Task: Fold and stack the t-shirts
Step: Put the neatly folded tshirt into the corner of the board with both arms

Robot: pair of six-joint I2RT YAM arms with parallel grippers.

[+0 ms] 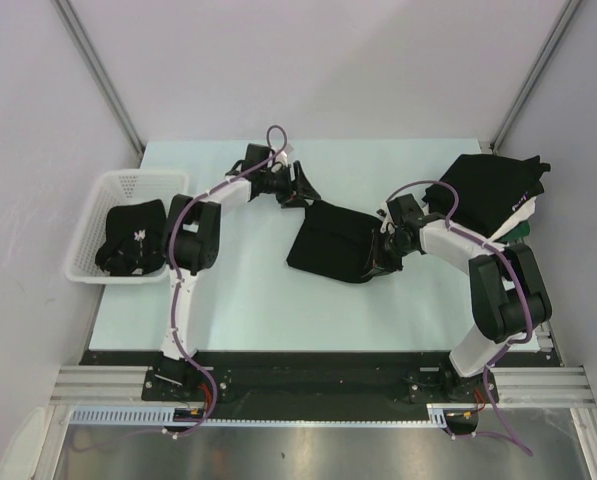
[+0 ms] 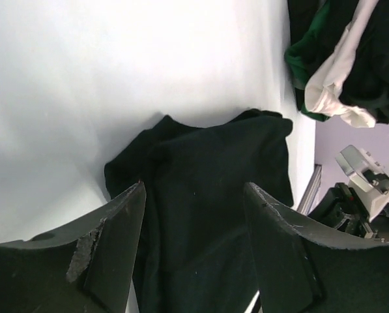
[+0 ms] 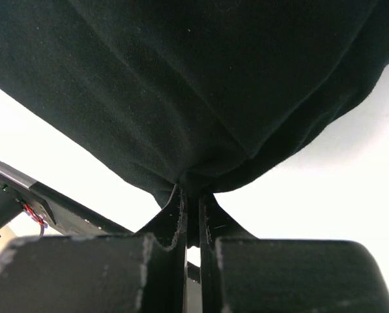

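My left tool (image 1: 303, 190) (image 2: 194, 195) is released: its two jaws stand well apart with nothing between them, hanging over the far left corner of the black t-shirt (image 1: 333, 240) (image 2: 207, 169) (image 3: 194, 85). My right tool (image 1: 378, 262) (image 3: 193, 195) is clenched on that same shirt. The right wrist view shows the fingers pinched nearly together, with a bunched fold of the black cloth caught at their tips and the rest of the shirt spreading away from them.

The black t-shirt lies about mid-surface, a little toward the right, folded into a rough rectangle set at a slant. My left tool is at its far left corner and my right tool at its right edge. From the left wrist view the cloth looks rumpled along its far edge, with the pale surface (image 1: 228, 300) (image 2: 83, 78) (image 3: 350, 163) bare beyond it.

A pile of t-shirts (image 1: 488, 190) (image 2: 350, 59) sits at the far right corner of the surface. It is black on top, with green and white cloth showing at its side, and it lies well apart from the shirt I hold.

At the left edge stands a white mesh basket (image 1: 108, 185) holding a bundled black shirt (image 1: 128, 235) with a small pale mark on it.
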